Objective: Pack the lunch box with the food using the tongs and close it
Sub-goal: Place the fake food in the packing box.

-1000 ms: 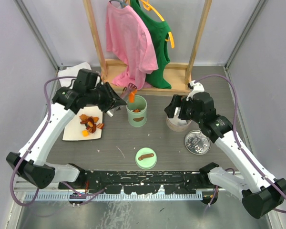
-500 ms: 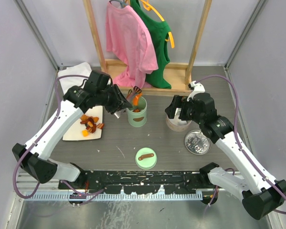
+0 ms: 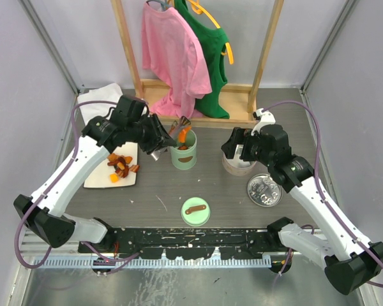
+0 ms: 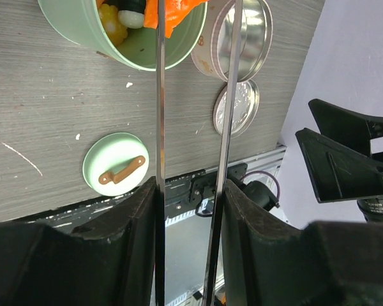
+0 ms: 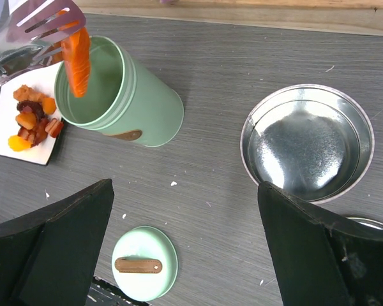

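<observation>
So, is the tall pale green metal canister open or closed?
Open: the green canister stands uncovered, and its round green lid with a brown handle lies apart on the table.

In the middle of the frame, the lunch box (image 3: 183, 152), tongs (image 5: 32, 25) tips over its mouth. Left, food (image 3: 121, 164) on a plate (image 3: 99, 178). Below, the lid (image 3: 195, 211). Right, a round tin (image 3: 237, 167), and lower right of it a tin lid (image 3: 264, 190).

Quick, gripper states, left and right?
Left gripper: closed on the tongs, which pinch an orange food piece.
Right gripper: open, holding nothing.
</observation>
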`<state>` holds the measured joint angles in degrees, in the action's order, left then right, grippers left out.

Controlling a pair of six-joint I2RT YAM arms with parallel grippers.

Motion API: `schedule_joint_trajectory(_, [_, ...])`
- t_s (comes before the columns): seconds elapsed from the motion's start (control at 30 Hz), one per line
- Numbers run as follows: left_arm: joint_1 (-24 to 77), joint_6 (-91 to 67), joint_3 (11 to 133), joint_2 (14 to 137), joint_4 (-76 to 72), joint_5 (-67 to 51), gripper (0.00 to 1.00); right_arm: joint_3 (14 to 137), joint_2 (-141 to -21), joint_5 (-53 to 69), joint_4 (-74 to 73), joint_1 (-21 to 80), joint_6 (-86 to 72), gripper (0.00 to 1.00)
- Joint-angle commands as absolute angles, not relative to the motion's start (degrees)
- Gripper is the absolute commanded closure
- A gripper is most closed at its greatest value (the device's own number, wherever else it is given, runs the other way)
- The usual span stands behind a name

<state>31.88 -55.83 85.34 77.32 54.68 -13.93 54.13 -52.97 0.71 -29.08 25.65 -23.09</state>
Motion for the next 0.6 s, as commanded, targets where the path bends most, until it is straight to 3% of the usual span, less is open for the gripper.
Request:
schedule_joint_trajectory(0.0, [32.1, -53.7, 87.6, 74.8, 53.2, -15.1, 0.61, 56.9, -51.7, 0.3, -27.9, 25.4, -23.8, 0.0])
schedule_joint_trajectory(0.57, [32.1, -51.4, 90.5, 73.5, 57.2, -14.4, 0.54, 56.6, -51.4, 0.0, -28.2, 25.4, -24.7, 0.0])
